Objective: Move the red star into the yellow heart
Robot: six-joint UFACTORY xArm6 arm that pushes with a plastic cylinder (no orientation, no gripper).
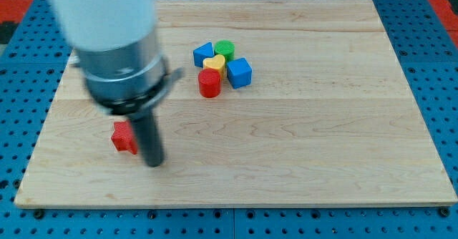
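The red star (123,137) lies on the wooden board (300,139) at the view's lower left. My tip (153,162) sits just to the right of the star and slightly below it, close to it or touching. The yellow heart (214,64) is up and to the right in a cluster of blocks near the board's top centre. The arm's body hides the board's upper left.
Around the yellow heart sit a blue block (203,54) at its upper left, a green cylinder (225,49) above, a blue cube (240,72) to the right and a red cylinder (209,83) below. A blue pegboard surrounds the board.
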